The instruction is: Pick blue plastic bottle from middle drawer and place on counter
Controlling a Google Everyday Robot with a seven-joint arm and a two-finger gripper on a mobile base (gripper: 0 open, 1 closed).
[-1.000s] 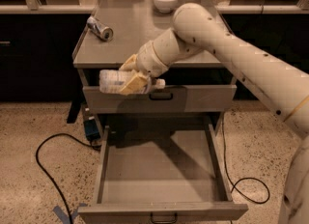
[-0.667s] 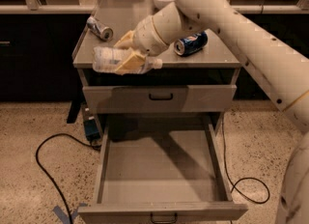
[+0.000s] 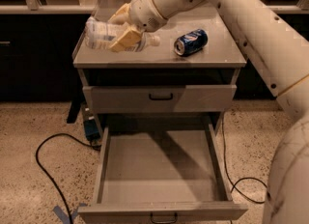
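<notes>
My gripper (image 3: pixel 123 27) is shut on the blue plastic bottle (image 3: pixel 104 37), a clear bottle with a pale label. It holds the bottle on its side just above the left part of the counter (image 3: pixel 212 56), cap end pointing right. The cream fingers (image 3: pixel 126 38) wrap the bottle's middle. The middle drawer (image 3: pixel 159 175) is pulled fully open below, and its flat grey bottom shows nothing in it.
A dark blue soda can (image 3: pixel 190 42) lies on its side on the counter's right part. The top drawer (image 3: pixel 159 97) is closed. A black cable (image 3: pixel 46 170) loops on the speckled floor at left; another runs at right (image 3: pixel 241 184). My arm (image 3: pixel 251 20) crosses the upper right.
My gripper has lifted the bottle from in front of the top drawer up and left to above the counter. The silver can at the counter's back left is now hidden behind bottle and gripper.
</notes>
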